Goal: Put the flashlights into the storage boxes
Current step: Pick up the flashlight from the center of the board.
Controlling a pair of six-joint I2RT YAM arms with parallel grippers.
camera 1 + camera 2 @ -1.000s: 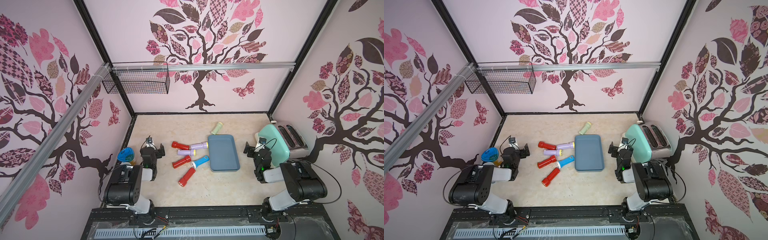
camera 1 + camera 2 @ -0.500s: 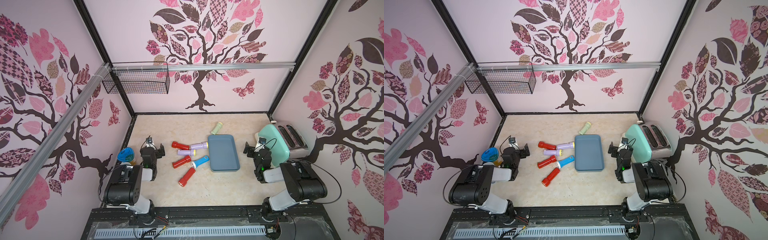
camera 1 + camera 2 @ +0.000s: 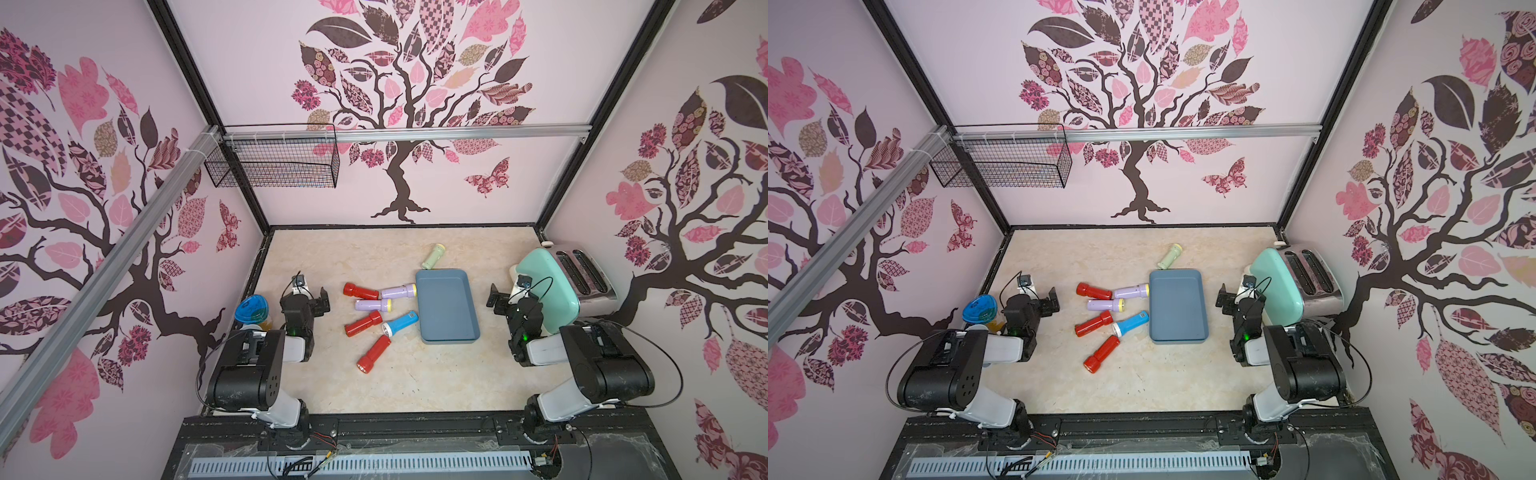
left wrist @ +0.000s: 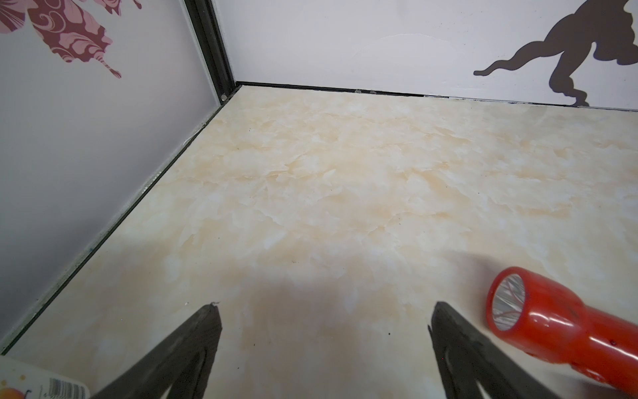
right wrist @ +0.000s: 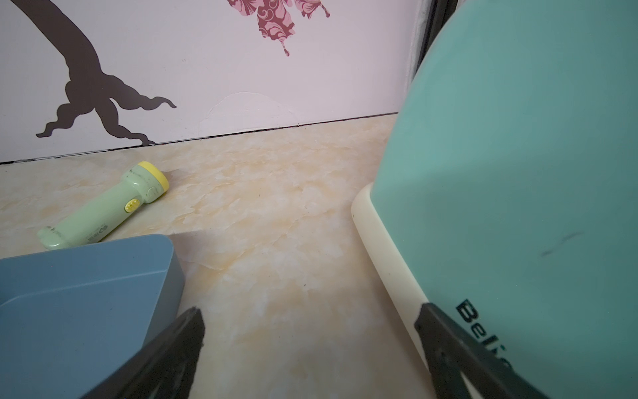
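In both top views my left gripper stands spread wide over the tabletop, gripping nothing. One of its fingers is hidden under the wrist camera. My right gripper is equally wide and empty, its outer finger lost against the mint-green toaster. The slate-blue tray lies between my grippers, nearer the right one, with nothing in it. On its left lie six flashlights:
- the far red flashlight, closest to my left gripper
- the far lilac flashlight
- the near lilac flashlight
- the middle red flashlight
- the blue flashlight
- the near red flashlight

The pale green flashlight lies just beyond the far rim.

In the left wrist view my fingers stand far apart with only table between them. The far red flashlight lies just outside one finger, lens toward me, tail cut off. Whether they touch I cannot tell.

In the right wrist view my fingers are parted, with nothing between. One tip sits beside a corner of the slate-blue tray. The other overlaps the mint-green toaster, and contact is unclear. The pale green flashlight lies well ahead, behind that corner.
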